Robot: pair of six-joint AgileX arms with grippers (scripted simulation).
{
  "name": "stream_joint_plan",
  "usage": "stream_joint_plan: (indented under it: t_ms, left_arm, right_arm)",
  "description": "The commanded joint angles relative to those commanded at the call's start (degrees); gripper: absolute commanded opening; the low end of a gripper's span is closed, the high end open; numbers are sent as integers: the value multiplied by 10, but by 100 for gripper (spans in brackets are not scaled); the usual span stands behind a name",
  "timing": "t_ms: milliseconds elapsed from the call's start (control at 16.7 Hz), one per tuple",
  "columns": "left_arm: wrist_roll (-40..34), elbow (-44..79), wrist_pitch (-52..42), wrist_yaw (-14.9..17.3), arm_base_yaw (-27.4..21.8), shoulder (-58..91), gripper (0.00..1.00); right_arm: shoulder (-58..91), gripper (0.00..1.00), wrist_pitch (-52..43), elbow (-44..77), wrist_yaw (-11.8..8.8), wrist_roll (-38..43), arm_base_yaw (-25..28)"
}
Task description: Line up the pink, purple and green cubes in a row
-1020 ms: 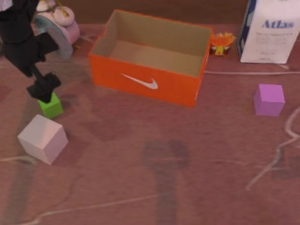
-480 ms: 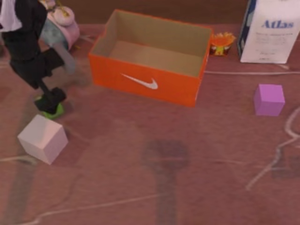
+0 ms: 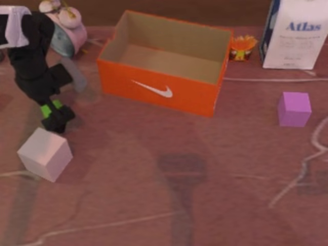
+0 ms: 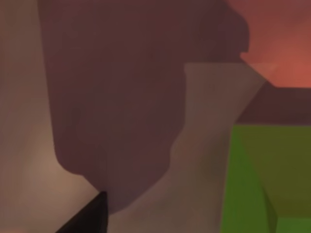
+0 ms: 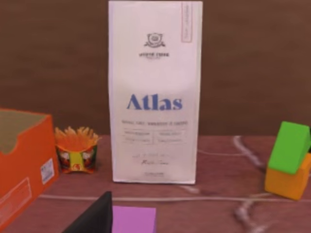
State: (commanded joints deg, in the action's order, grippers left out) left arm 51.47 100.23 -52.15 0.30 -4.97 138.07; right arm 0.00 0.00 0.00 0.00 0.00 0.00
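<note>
Seen from above, a reddish-brown bench holds three cubes well apart from the row they are meant to form. The left tool sits low at the bench's left side, not yet gripping the small lime-green cube, of which only slivers of green show between the black fingers. The left wrist view shows that green cube in its lower right corner and a pale surface close beside it. Just below and left of the tool stands the large pale pink cube, very near the fingers but seemingly not touching them. The purple cube rests far off at the bench's right side. An open orange box with a white swoosh stands between them toward the back, with a white carton marked Atlas at the back right and a small fries-shaped toy beside it. The right arm is out of the overhead view; its wrist camera looks at the carton, and whether its tool is spread or pressed together cannot be told. The main risk, as a judgement: the pink cube is so close that a sideways sweep could knock it askew. The grip on the small green cube also looks shallow, so it may slip or twist when carried.
</note>
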Motion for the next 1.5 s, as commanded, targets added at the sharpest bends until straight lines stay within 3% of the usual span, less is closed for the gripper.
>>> stream_joint_plan:
  t_ms: [780, 1500]
  left_arm:
    - [0, 0, 0, 0, 0, 0, 2]
    - [-6, 20, -38, 8, 2, -29, 0]
  right_arm:
    - [0, 100, 0, 0, 0, 0, 0]
    - [0, 100, 0, 0, 0, 0, 0]
